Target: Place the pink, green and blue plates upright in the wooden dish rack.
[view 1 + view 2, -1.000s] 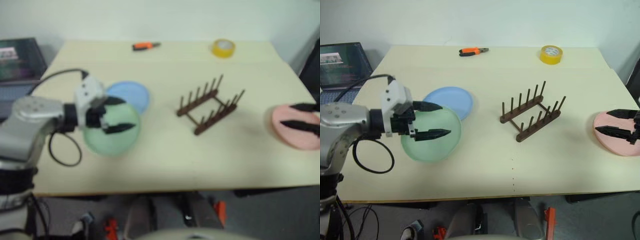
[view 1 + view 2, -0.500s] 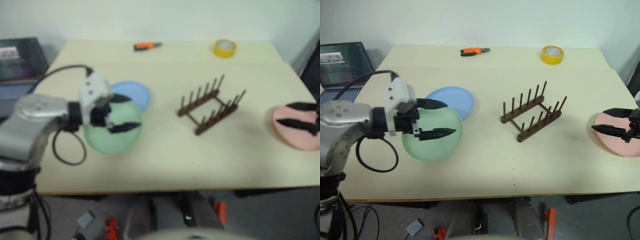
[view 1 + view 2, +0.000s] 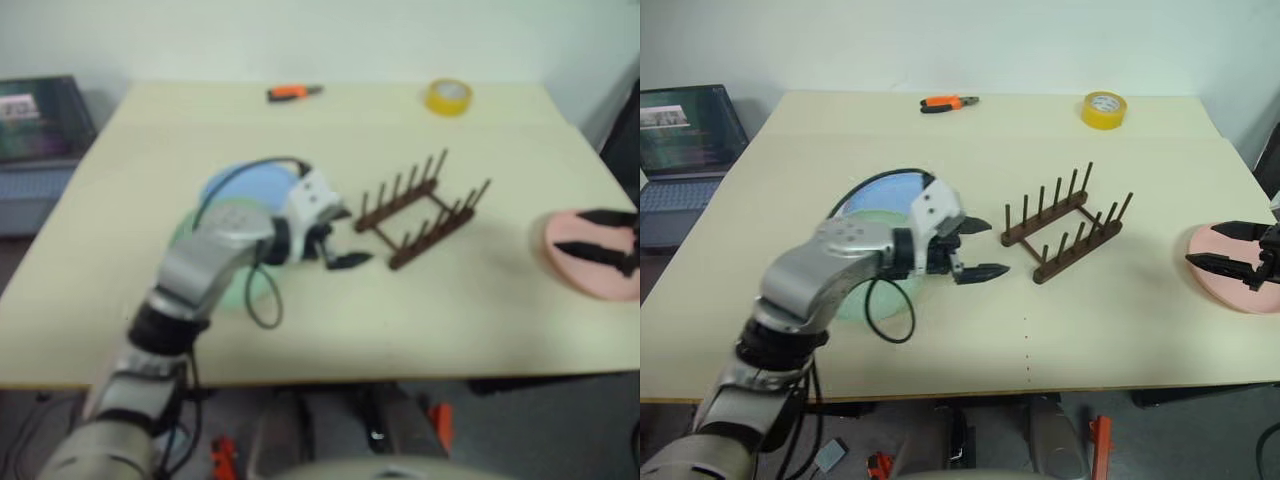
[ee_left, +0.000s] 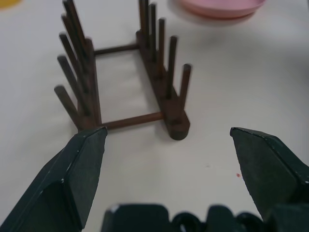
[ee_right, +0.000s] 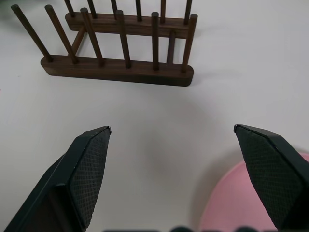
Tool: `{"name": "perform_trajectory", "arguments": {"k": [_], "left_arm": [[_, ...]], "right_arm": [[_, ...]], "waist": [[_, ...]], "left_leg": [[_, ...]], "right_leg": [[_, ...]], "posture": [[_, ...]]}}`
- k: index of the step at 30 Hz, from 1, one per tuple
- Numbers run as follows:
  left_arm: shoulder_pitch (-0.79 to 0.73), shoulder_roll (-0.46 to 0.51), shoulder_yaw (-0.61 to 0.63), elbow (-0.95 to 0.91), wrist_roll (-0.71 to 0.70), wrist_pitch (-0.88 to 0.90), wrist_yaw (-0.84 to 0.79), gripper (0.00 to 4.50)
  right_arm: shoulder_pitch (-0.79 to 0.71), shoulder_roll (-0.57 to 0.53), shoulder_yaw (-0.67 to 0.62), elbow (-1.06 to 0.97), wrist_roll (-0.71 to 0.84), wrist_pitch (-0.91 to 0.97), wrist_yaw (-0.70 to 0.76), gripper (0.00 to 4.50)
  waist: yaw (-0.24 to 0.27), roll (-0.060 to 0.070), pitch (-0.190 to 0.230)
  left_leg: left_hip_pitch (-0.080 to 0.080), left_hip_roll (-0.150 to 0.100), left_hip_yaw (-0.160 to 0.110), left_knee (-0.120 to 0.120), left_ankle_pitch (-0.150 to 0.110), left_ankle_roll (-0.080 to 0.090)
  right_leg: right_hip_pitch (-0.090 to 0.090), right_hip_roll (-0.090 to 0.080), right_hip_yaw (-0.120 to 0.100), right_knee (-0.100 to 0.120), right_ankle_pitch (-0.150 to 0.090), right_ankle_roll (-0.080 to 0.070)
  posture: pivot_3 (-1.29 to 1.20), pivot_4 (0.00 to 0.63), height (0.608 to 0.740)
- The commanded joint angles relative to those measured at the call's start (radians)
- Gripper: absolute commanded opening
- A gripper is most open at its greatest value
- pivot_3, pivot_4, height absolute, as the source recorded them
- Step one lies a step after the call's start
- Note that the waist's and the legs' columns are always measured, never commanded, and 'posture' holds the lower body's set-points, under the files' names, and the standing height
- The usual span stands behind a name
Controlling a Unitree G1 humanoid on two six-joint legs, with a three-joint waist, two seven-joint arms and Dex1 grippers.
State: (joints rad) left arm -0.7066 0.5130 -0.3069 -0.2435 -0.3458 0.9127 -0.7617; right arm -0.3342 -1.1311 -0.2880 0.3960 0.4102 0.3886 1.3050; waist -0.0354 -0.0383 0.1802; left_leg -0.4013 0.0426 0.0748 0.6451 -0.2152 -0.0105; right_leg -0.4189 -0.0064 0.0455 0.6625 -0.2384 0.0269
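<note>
At far left a laptop [image 3: 685, 130] sits off the bench [image 3: 970, 340]. Our left arm lies across the green plate [image 3: 855, 300] and blue plate [image 3: 880, 192], both flat; its left pincer [image 3: 975, 250] is spread wide and empty, just short of the wooden dish rack [image 3: 1065, 225], which stands empty mid-bench. At far right our right pincer [image 3: 1230, 248] hovers open above the pink plate [image 3: 1240, 285], probably lining up a grasp.

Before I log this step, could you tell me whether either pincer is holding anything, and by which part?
Nothing is held. The left pincer is open and empty near the wooden dish rack; the right pincer is open over the pink plate.
</note>
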Motion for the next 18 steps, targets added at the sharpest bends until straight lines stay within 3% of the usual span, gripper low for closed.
{"name": "perform_trajectory", "arguments": {"k": [1,11,18], "left_arm": [[-0.03,-0.025,-0.008,0.001,0.019,0.048,0.039,4.5],[-0.023,-0.136,-0.127,0.015,0.075,0.125,0.121,4.5],[-0.049,-0.22,-0.197,0.129,0.145,0.088,0.164,4.5]], "right_arm": [[-0.005,-0.017,-0.039,0.003,0.003,-0.034,0.008,4.47],[-0.049,0.003,0.001,0.047,-0.016,-0.067,0.015,4.47],[-0.115,0.005,0.039,0.128,-0.045,-0.106,0.056,4.47]], "waist": [[-0.003,0.0,0.0],[0.0,0.001,-0.001],[0.002,0.002,-0.001]], "left_leg": [[0.0,0.0,0.0,0.0,0.0,0.0],[0.0,0.0,-0.001,0.0,0.0,0.0],[0.0,-0.001,-0.001,0.0,0.0,0.0]], "right_leg": [[0.0,0.0,0.0,0.0,0.0,0.0],[0.0,0.001,0.0,0.0,0.0,0.0],[0.0,0.001,0.0,0.0,0.0,-0.001]], "posture": [[0.0,0.15,0.74],[0.0,0.15,0.74],[0.0,0.15,0.74]]}}
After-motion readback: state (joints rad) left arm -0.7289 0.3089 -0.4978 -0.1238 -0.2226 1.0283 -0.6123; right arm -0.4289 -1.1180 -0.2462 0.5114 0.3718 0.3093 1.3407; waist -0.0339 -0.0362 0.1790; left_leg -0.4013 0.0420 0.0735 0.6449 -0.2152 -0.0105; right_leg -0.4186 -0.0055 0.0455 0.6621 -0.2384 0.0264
